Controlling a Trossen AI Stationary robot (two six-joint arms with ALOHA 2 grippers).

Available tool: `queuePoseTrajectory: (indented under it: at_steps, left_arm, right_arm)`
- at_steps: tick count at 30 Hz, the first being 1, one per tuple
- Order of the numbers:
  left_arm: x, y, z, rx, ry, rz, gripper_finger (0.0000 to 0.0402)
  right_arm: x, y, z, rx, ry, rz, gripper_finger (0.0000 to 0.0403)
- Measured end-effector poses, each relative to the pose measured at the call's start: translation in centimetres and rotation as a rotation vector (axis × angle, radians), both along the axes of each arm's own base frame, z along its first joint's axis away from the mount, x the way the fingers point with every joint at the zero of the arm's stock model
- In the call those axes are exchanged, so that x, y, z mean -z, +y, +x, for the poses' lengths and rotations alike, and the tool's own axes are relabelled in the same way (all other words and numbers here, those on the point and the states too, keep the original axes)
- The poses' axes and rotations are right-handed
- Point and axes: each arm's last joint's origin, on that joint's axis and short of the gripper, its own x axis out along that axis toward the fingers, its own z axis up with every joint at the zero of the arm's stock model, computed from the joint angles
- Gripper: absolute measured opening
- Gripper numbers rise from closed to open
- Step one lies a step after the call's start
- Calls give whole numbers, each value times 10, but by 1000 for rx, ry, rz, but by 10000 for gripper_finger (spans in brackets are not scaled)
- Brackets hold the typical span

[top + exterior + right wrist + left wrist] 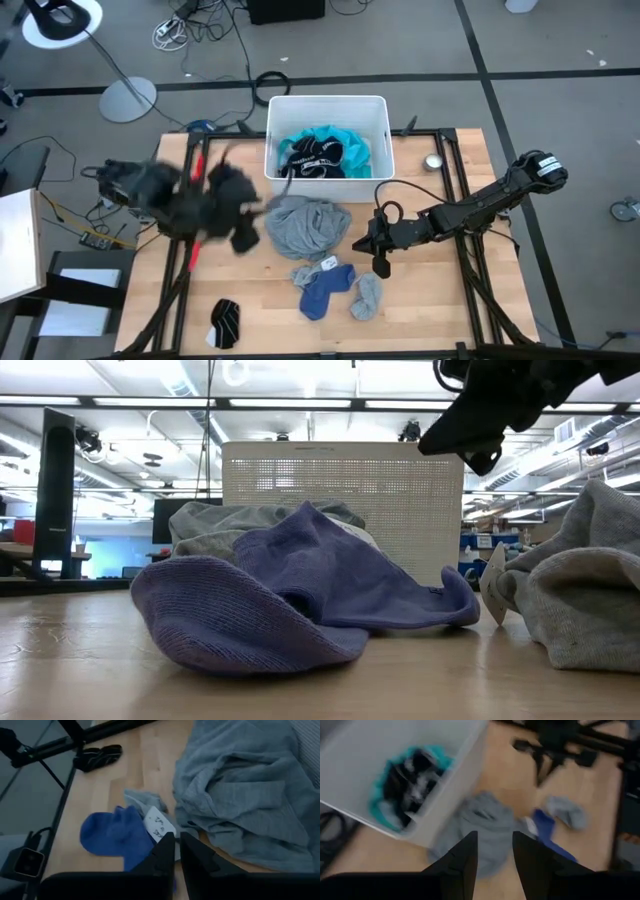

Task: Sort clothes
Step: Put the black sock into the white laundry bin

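Grey shirt (pixel 308 226) lies crumpled on bench (pixel 440 300), between both jaws, just before the white bin (pixel 328 108). Soft, limp; pinch a raised fold. Left jaws (pixel 495 851) released, empty; right jaws (pixel 175 847) nearly closed, empty.

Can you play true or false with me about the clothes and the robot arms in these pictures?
1. The turquoise piece lies inside the white bin. True.
2. The grey shirt is in the bin. False: it lies on the wooden table, just in front of the bin.
3. The blue sock and the grey sock lie beside each other on the table. True.
4. The left gripper is clamped on the shirt. False: its fingers are apart and hold nothing.
5. The right gripper holds the blue sock. False: its fingers are nearly closed with nothing between them.
6. A black sock lies alone near the table's front edge. True.
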Motion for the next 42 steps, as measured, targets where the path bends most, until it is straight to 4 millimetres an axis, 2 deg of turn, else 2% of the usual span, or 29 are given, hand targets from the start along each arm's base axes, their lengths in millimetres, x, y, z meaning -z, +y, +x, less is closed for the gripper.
queuePoseTrajectory:
  at_steps: [3, 9, 14, 18, 22, 26, 36, 38, 42]
  left_arm:
    - [20, -33, -7, -25, 16, -75, 128]
    - [88, -85, -25, -144, 126, -137, 119]
    - [149, -113, -45, -259, 185, -207, 111]
    - [194, -128, -53, -281, 262, -315, 108]
    - [235, -137, -53, -250, 316, -456, 108]
    - [269, -136, -56, -266, 339, -551, 108]
    - [326, -127, -75, -326, 408, -689, 106]
    - [333, -125, -78, -352, 427, -736, 92]
    - [332, -127, -76, -319, 432, -773, 15]
  right_arm:
    - [-2, 1, 1, -1, -18, 8, 57]
    - [-9, 2, 4, -28, -106, -12, 113]
    - [-14, 4, 6, -42, -158, -18, 149]
    - [-15, 7, 5, -55, -169, -18, 160]
    - [-18, 10, 6, -64, -203, -5, 159]
    - [-19, 12, 5, -72, -214, 0, 159]
    - [-19, 13, 5, -76, -211, 0, 158]
    - [-19, 13, 4, -77, -210, -1, 158]
    - [-19, 13, 4, -82, -211, -13, 158]
